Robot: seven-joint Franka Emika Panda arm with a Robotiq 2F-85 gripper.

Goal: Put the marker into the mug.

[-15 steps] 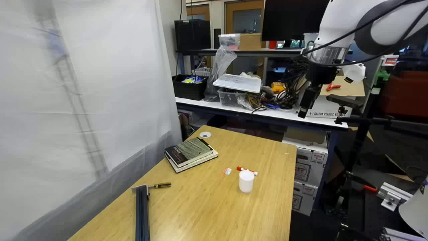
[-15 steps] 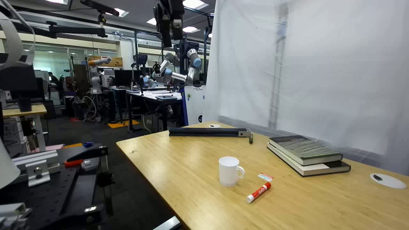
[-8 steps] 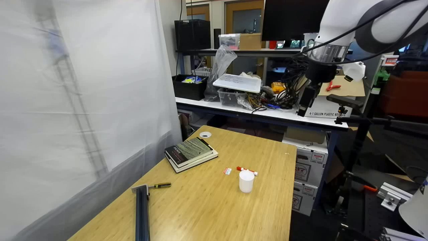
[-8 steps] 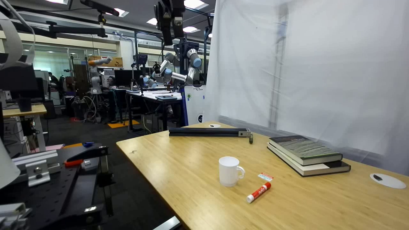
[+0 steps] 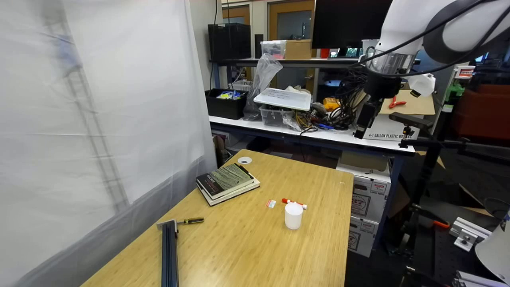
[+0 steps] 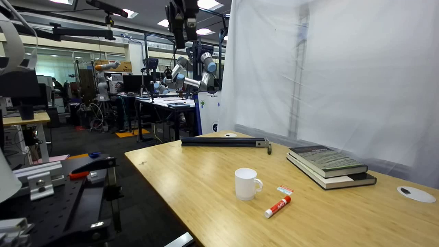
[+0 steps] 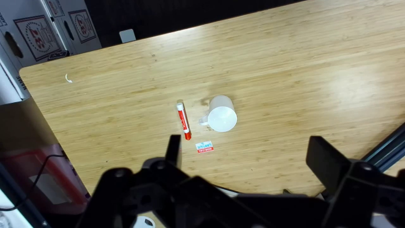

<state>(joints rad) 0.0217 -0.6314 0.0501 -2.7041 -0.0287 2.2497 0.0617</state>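
Note:
The marker is a red stick with white parts and a red end. It lies on the wooden table in both exterior views (image 5: 287, 201) (image 6: 277, 206) and in the wrist view (image 7: 183, 121). In an exterior view the mug hides a little of it. The white mug stands upright beside the marker, apart from it, in both exterior views (image 5: 293, 216) (image 6: 245, 185) and in the wrist view (image 7: 222, 118). Its handle points toward the marker. My gripper (image 7: 246, 139) is open and empty, with its fingers wide apart. It hangs high above the table, also in both exterior views (image 5: 360, 129) (image 6: 185, 39).
A small red and white card (image 6: 285, 190) lies near the marker. Two stacked books (image 6: 327, 166) lie by the white curtain (image 6: 308, 85). A dark metal rail (image 5: 169, 255) and a screwdriver (image 5: 194, 220) lie at another part of the table.
My gripper shifted up very slightly between one second and half a second ago and holds still since. The marker and the mug have not moved.

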